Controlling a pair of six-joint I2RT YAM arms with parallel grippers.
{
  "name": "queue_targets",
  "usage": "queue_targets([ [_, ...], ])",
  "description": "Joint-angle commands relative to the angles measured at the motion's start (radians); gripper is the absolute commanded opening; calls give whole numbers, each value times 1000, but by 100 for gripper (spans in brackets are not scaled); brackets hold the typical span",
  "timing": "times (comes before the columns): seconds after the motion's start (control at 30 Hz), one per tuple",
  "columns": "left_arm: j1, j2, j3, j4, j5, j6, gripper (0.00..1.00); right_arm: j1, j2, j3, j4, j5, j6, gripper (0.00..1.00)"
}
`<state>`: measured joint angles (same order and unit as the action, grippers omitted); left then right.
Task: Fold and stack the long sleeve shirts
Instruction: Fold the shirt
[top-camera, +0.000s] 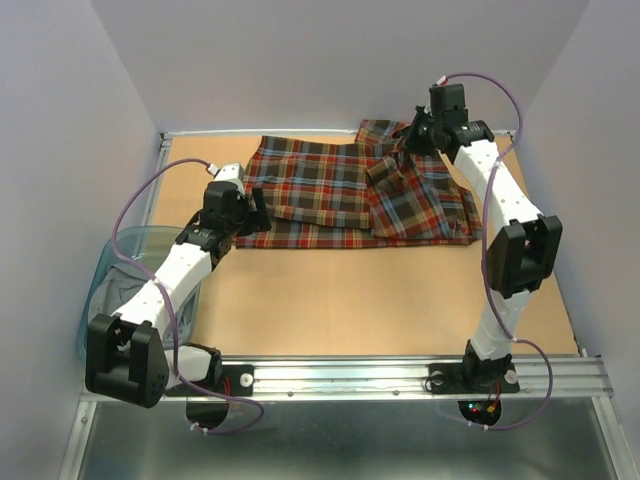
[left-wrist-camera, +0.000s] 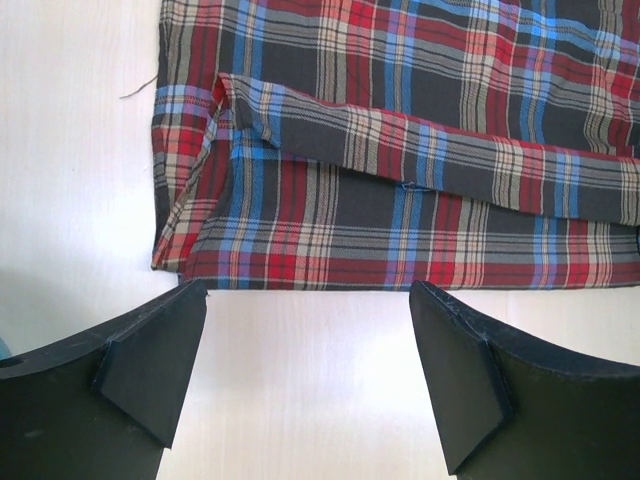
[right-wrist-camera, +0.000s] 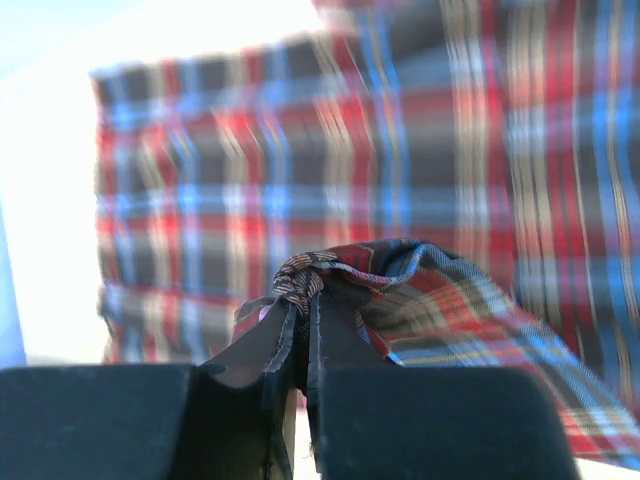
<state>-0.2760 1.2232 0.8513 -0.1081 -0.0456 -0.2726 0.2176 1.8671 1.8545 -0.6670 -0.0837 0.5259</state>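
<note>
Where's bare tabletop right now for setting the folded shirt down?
The widest bare patch is the near strip of table between the plaid shirt and the metal rail. A smaller one lies in the far-left corner, beyond the open left gripper. The far right is crowded: the right gripper is shut on a bunched fold. The blue bin blocks the left edge.

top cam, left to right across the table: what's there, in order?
Blue bin → left tool, open → right tool, shut on the plaid shirt; the shirt spans much of the width, so it's unplaced.
</note>
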Motion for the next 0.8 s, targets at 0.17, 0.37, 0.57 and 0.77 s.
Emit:
queue_targets([
  [0.17,-9,-18,14,-10,13,-33,94,8,156,347,273,16,-89,0],
  [0.37,-9,19,20,-10,13,-65,94,8,228,353,414,61,-138,0],
  [0.57,-8,107,58,-2,27,-100,94,8,291,357,503,55,-130,1],
  [0.77,-8,145,80,-10,35,-119,94,8,296,306,529,50,-28,1],
])
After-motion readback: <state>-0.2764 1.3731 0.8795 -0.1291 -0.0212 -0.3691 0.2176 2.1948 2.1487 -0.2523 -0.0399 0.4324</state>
